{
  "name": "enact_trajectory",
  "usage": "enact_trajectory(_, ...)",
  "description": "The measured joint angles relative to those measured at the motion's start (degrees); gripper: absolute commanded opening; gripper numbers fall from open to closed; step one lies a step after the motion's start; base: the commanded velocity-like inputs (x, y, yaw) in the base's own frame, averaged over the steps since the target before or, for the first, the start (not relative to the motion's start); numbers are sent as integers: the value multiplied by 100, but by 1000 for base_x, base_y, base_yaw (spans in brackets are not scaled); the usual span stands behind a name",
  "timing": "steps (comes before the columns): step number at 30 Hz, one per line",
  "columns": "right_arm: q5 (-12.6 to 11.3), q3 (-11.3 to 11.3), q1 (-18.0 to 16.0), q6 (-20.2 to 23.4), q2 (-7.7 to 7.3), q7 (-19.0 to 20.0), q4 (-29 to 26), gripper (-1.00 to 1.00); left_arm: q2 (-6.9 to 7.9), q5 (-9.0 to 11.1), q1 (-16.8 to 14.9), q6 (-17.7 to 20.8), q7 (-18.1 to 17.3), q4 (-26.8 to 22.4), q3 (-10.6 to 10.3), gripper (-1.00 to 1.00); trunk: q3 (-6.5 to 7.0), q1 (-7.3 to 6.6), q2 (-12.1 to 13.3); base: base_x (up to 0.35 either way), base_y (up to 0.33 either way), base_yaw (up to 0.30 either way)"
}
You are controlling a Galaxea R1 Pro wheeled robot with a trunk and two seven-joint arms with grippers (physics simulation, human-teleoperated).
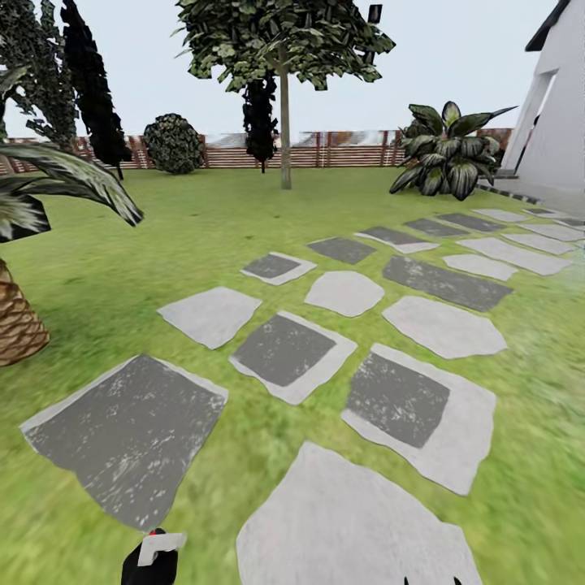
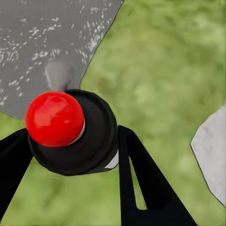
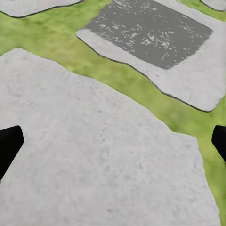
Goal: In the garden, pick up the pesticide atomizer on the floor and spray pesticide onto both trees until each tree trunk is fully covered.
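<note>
Left pincer [image 2: 70, 155] clamped, right pincer [image 3: 113, 141] agape

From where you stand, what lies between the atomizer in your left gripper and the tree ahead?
In the head view, stepping slabs set in open lawn lie between the pesticide atomizer in the left gripper and the tree trunk.

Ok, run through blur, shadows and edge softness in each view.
Head view: flat even light, no cast shadows, the brown slatted fence smeared. Left wrist view: the red-capped dark cylinder atomizer sharp in the left gripper, green lawn soft. Right wrist view: pale grey slab evenly lit.
</note>
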Motion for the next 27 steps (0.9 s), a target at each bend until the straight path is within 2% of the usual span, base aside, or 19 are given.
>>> enact_trajectory(27,0,0,-2,0,-2,0,0,100,0,0,0,0,0,0,0,-100,0,0,0,340,0,0)
